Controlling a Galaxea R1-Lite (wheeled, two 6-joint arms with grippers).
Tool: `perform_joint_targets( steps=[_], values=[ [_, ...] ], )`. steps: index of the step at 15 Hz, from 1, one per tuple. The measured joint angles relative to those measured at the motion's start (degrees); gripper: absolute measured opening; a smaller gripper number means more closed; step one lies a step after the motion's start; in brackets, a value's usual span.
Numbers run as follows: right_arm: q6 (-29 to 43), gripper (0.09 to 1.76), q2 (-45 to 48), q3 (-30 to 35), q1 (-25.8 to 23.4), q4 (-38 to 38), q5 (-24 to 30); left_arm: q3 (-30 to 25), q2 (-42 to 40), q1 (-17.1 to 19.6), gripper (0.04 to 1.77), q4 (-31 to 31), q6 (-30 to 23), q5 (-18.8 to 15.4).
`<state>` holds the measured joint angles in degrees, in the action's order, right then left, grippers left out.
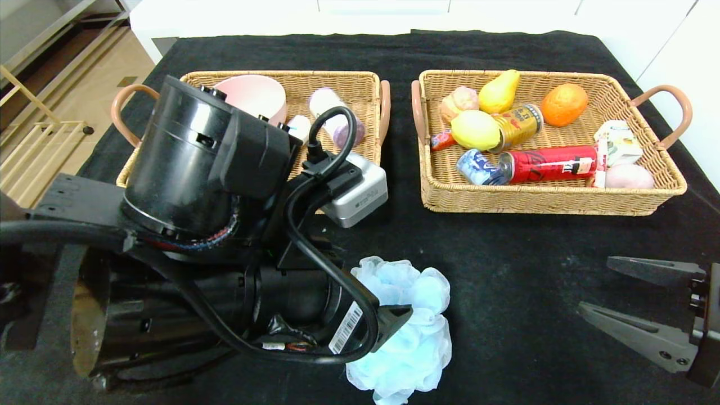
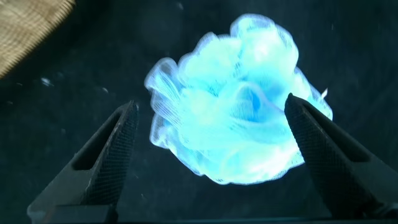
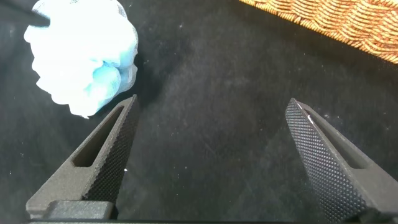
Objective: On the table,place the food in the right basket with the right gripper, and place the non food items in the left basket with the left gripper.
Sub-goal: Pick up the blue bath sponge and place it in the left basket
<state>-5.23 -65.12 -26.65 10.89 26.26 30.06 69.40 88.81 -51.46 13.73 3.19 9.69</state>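
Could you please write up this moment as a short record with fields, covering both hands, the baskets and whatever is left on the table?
left hand: open, above the blue bath pouf, fingers on either side of it, not closed on it
right hand: open, holding nothing, over bare black tablecloth
left basket: pink bowl and other items partly hidden by the arm
right basket: fruit, cans, packets
left on table: only the pouf visible

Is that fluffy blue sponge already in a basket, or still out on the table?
Still out: the blue bath sponge lies on the black tablecloth, with the open left gripper around it.
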Motion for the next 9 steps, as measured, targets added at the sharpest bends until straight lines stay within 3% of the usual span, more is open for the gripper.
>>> perform_joint_targets(
  steps=[9],
  values=[
    [0.1, 1.71, 0.0, -0.1, 0.0, 0.1, 0.0, -3.6, 2.1, -0.8, 1.71, -1.0, 1.1, -1.7]
  ],
)
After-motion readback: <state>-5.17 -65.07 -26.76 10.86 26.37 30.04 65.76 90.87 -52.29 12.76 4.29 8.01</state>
